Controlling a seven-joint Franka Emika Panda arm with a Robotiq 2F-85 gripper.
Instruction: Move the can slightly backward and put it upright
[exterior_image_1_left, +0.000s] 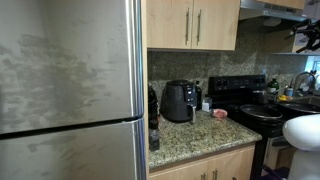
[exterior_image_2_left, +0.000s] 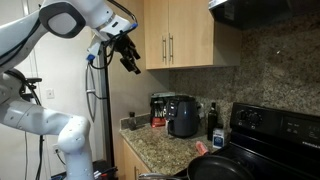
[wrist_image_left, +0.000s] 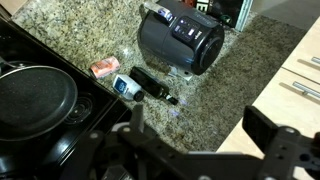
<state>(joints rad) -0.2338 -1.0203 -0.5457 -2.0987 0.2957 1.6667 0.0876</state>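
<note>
Wrist view shows the can lying on its side near the air fryer, nothing done yet, and the gripper hangs wide open and empty.

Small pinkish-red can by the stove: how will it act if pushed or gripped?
The small pinkish-red can appears to lie on its side on the speckled granite counter, so a push would probably roll it. It looks small beside the black air fryer, so it is likely light and quick to skid.
</note>
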